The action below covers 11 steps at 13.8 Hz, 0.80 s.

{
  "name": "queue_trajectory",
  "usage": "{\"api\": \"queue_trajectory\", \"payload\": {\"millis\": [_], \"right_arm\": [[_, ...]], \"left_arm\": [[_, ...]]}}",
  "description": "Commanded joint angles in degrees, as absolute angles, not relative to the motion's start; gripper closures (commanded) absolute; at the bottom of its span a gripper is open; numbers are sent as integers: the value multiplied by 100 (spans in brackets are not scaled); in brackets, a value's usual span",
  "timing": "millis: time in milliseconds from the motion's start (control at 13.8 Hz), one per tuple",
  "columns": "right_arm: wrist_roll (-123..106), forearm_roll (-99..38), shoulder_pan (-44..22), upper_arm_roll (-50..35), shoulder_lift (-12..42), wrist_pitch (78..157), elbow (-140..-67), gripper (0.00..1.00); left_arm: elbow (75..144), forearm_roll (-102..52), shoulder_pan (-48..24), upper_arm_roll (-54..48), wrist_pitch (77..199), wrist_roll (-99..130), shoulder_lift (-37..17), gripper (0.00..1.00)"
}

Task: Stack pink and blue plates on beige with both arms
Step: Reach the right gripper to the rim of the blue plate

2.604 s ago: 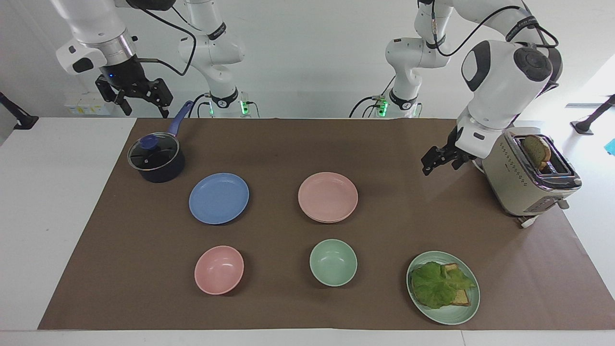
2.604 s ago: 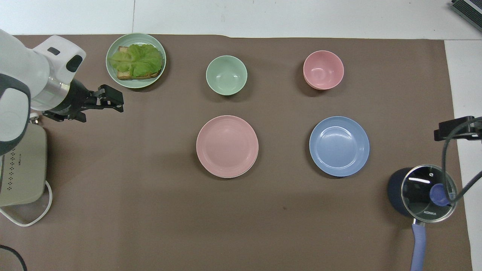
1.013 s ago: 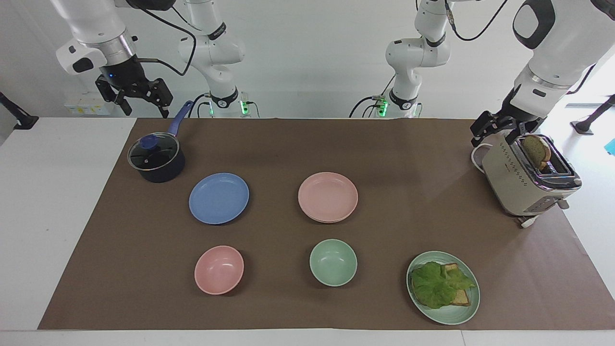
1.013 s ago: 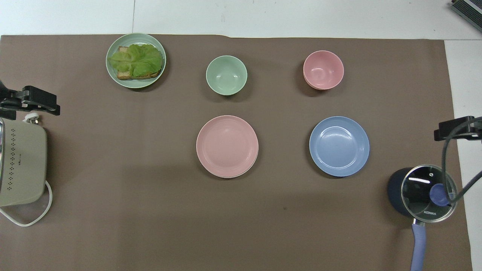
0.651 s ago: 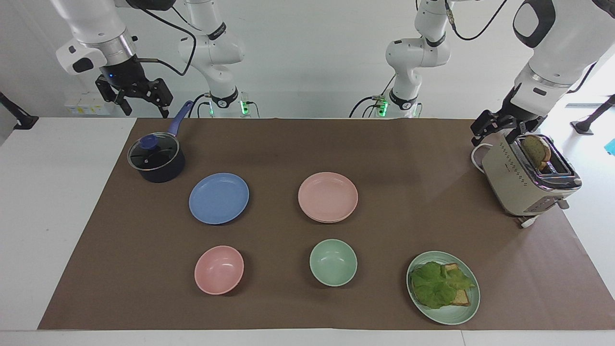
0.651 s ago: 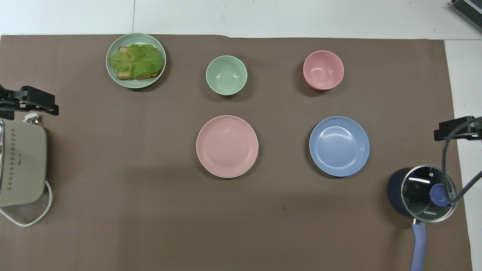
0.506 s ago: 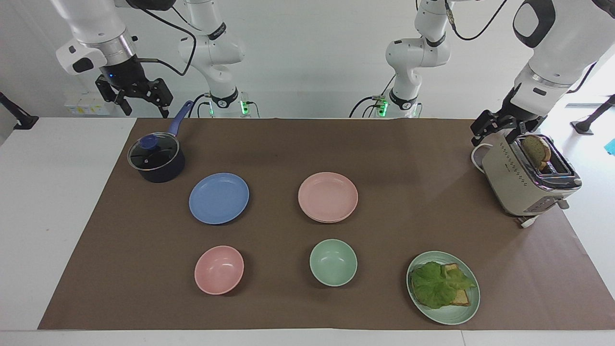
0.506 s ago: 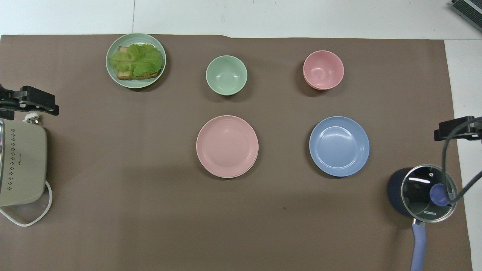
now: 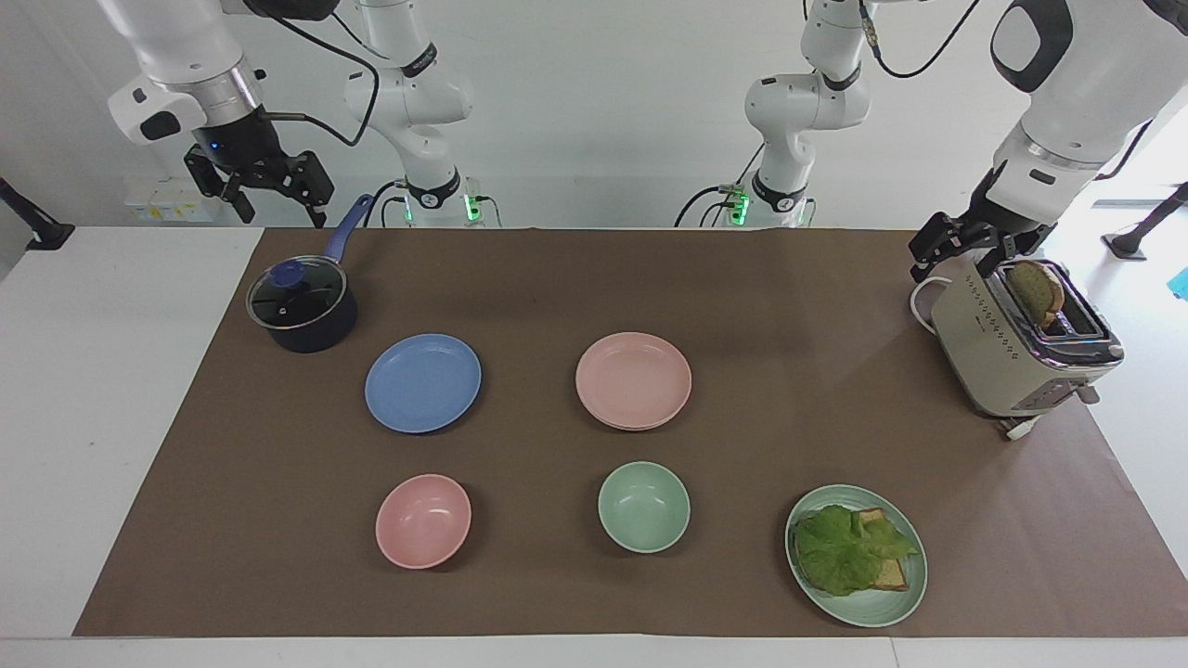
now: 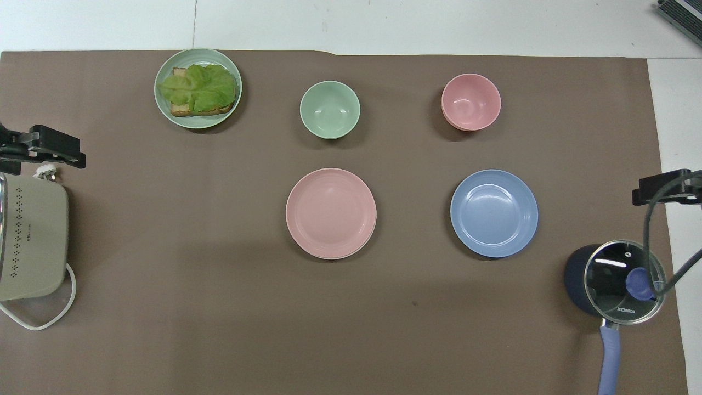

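One brand can be read: "KONKA", in small pale letters on the glass lid (image 10: 624, 281) of the dark blue saucepan (image 9: 303, 307), near the lid's rim on the side where the handle leaves the pot. The saucepan stands below the right pincer (image 9: 274, 195), at that arm's end of the counter. Small pale lettering shows on the black bands of the white arms in the facing view, too small to read.
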<state>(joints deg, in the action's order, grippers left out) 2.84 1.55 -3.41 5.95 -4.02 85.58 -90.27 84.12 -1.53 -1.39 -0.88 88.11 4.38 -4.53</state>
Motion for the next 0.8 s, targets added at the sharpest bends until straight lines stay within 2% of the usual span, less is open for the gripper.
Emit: {"api": "queue_trajectory", "payload": {"millis": [0, 72, 362, 579, 723], "right_arm": [[141, 176, -334, 571, -483, 8543, -9123, 0], [141, 158, -325, 554, -510, 8656, -9227, 0], [114, 53, -334, 536, -396, 10191, -10377, 0], [62, 35, -457, 536, 51, 11010, -10923, 0], [-104, -174, -457, 545, 420, 11886, -11344, 0]], "left_arm": [[8411, -114, -114, -105, 8736, 404, -396, 0], [8411, -114, -114, -105, 8745, 404, -396, 0], [8411, -114, -114, -105, 8736, 413, -396, 0], [8411, -114, -114, -105, 8736, 404, -396, 0], [8411, -114, -114, -105, 8736, 404, -396, 0]]}}
